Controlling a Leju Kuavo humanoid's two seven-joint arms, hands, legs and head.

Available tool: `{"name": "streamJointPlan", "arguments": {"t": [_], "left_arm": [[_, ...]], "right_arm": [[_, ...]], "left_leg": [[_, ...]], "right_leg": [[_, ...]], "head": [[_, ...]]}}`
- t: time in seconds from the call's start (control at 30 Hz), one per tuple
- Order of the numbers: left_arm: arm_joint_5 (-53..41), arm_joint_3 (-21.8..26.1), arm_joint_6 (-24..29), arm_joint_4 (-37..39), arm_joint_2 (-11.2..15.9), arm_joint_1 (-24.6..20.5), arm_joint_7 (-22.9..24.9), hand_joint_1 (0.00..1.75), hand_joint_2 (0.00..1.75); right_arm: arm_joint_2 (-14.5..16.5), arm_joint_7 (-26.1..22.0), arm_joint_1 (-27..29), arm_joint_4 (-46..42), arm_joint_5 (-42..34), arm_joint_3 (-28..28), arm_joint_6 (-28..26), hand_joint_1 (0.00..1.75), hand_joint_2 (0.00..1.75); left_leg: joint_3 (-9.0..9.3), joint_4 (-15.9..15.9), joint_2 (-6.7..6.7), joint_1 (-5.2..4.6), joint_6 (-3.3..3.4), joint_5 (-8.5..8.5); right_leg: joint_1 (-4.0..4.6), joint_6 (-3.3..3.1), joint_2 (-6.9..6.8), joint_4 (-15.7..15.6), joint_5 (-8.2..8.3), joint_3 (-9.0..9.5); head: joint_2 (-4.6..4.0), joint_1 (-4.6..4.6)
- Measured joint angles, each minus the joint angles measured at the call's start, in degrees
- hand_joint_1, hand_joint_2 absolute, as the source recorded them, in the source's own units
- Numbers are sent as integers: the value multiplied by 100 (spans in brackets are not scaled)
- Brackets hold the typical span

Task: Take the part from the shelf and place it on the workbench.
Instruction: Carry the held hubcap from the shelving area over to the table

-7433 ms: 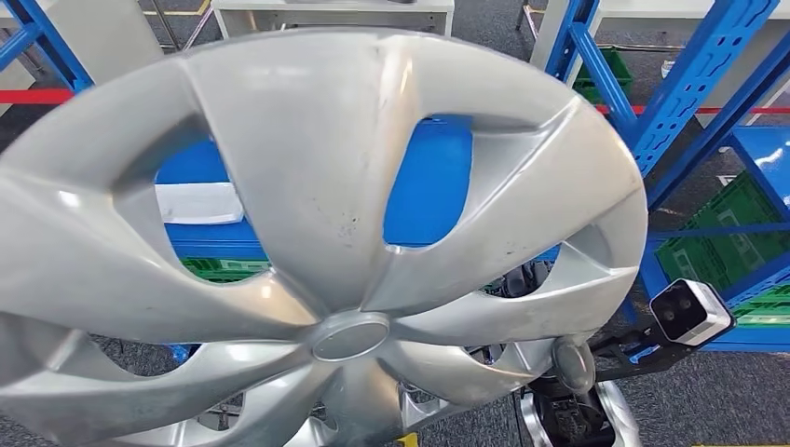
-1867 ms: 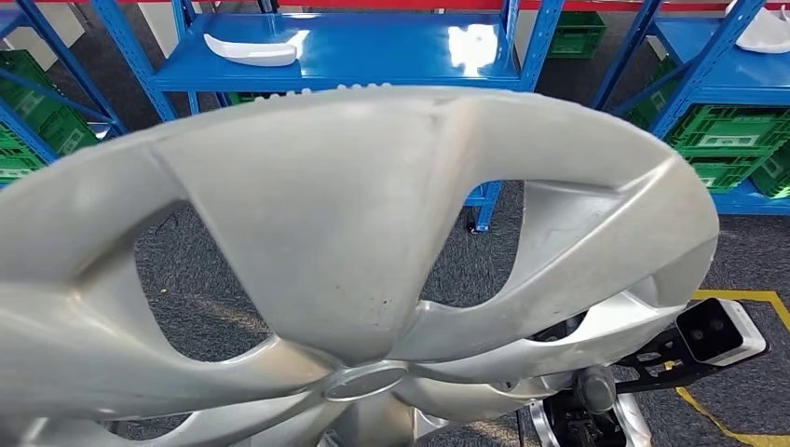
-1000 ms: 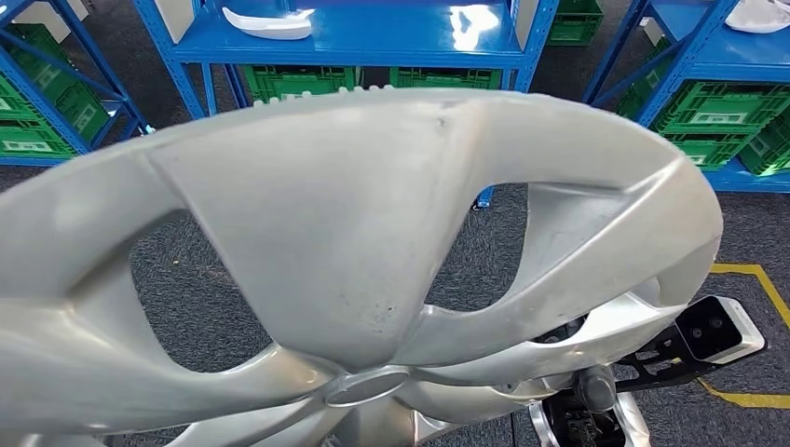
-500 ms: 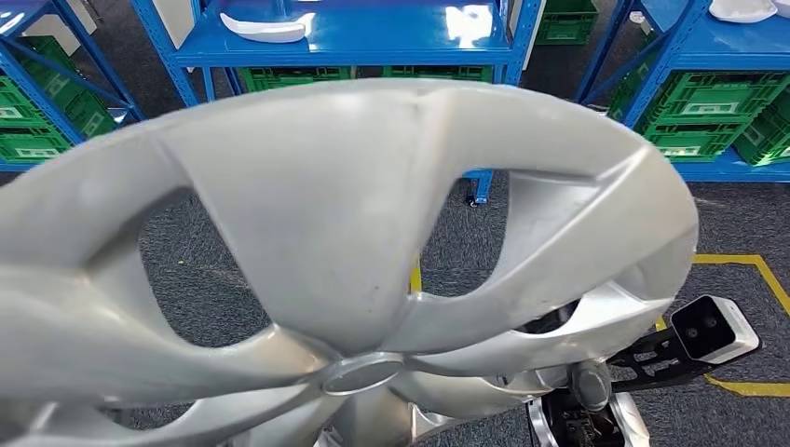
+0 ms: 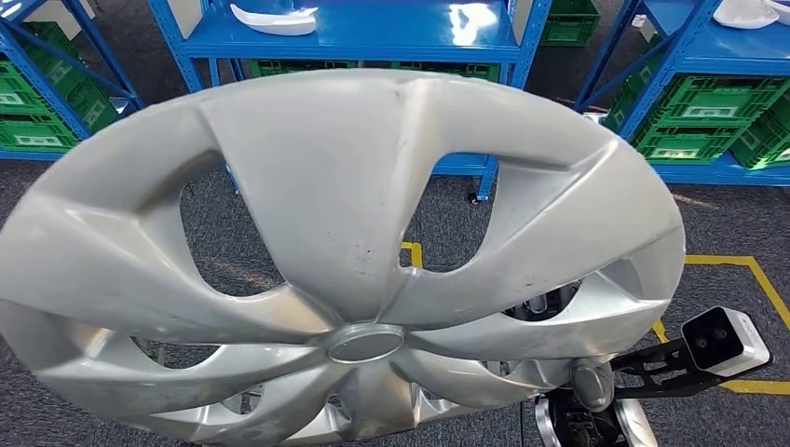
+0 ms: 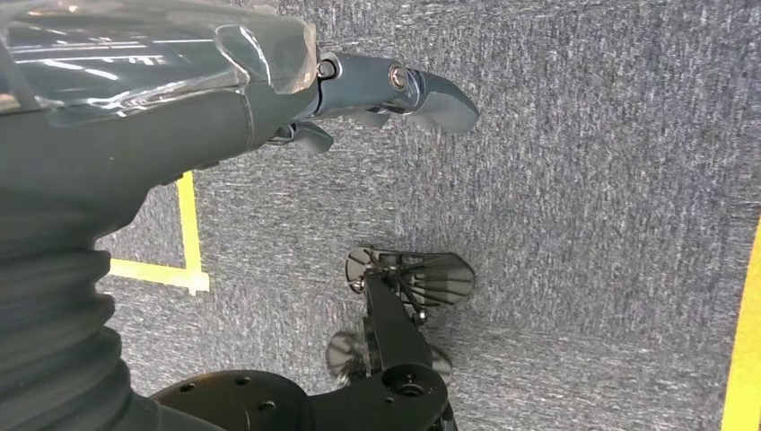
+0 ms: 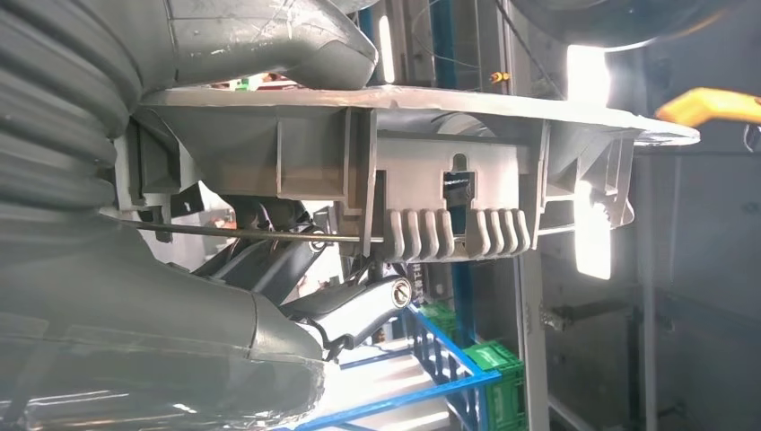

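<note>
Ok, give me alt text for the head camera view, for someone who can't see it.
A large silver wheel cover is held up close to the camera, with dark grey carpet and yellow floor tape showing through and around its spoke openings. Behind it stand blue shelves with green crates beneath and a white part on top.

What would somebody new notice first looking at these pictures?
The big silver hubcap held up close in front of the head camera, covering most of the grey carpet. Behind it stand blue shelves with a white part on top and green crates underneath. From the right wrist view, the right hand grips the hubcap's ribbed rim, while the left hand hangs over the carpet.
</note>
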Motion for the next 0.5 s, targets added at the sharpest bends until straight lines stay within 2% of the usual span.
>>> {"name": "streamJointPlan", "arguments": {"t": [0.03, 0.07, 0.1, 0.2, 0.23, 0.27, 0.3, 0.37, 0.4, 0.43, 0.47, 0.5], "left_arm": [[0, 2, 0, -7, 1, -1, 0, 0, 175], [-1, 3, 0, -15, 2, -1, 0, 0, 175], [-1, 4, 0, -20, 3, 1, 1, 0, 175], [-5, 7, 4, -33, 5, 10, 5, 0, 175], [-14, 7, 7, -37, 5, 12, 7, 0, 175], [-28, 9, 12, -39, 7, 14, 8, 0, 175], [-45, 11, 21, -40, 10, 17, 9, 0, 175], [-84, 19, 38, -44, 20, 31, 16, 0, 175], [-98, 25, 46, -46, 23, 45, 21, 0, 175], [-110, 33, 50, -51, 25, 63, 29, 0, 175], [-116, 44, 57, -59, 28, 80, 36, 0, 175], [-127, 57, 63, -72, 34, 93, 44, 0, 175]], "right_arm": [[-1, -7, 0, -5, 4, -14, 1, 171, 175], [-1, -15, 3, -14, 5, -24, 1, 171, 175], [-1, -23, 9, -21, 4, -32, 2, 171, 175], [-1, -40, 24, -38, 16, -44, 6, 171, 175], [2, -49, 26, -46, 35, -47, 11, 171, 175], [5, -61, 29, -59, 60, -53, 21, 171, 175], [9, -73, 32, -72, 89, -62, 38, 171, 175], [14, -93, 47, -89, 152, -86, 85, 171, 175], [15, -99, 58, -91, 181, -98, 106, 171, 175], [18, -103, 72, -91, 209, -110, 122, 171, 175], [23, -107, 83, -92, 232, -121, 131, 171, 175], [31, -109, 90, -97, 249, -133, 135, 171, 175]], "left_leg": [[-16, 36, -5, -12, -19, -10], [-36, 68, -7, -24, -47, -17], [-57, 90, -7, -34, -78, -18], [-109, 113, -4, -21, -174, -8], [-150, 188, -3, -11, -202, -72], [-232, 370, -2, -2, -229, -201], [-374, 695, 0, 6, -254, -395], [-711, 1504, 2, 10, -285, -771], [-818, 1771, 2, 10, -288, -847], [-806, 1788, 3, 9, -279, -798], [-678, 1562, 4, 7, -260, -649], [-457, 1150, 13, 0, -227, -443]], "right_leg": [[-5, 10, 2, -424, 138, 215], [-7, -9, 4, -737, 235, 363], [0, -46, 9, -892, 276, 424], [5, -165, 20, -927, 320, 398], [-7, -198, 18, -933, 341, 400], [-21, -228, 15, -942, 360, 401], [-23, -247, 13, -942, 372, 396], [-8, -271, 8, -937, 388, 370], [2, -275, 7, -934, 392, 362], [13, -279, 6, -932, 394, 362], [24, -279, 6, -930, 394, 367], [35, -278, 6, -929, 394, 376]], "head": [[0, -1], [0, -3], [0, -6], [0, -9], [0, -14], [0, -20], [0, -26], [0, -32], [0, -32], [0, -32], [0, -32], [0, -32]]}}
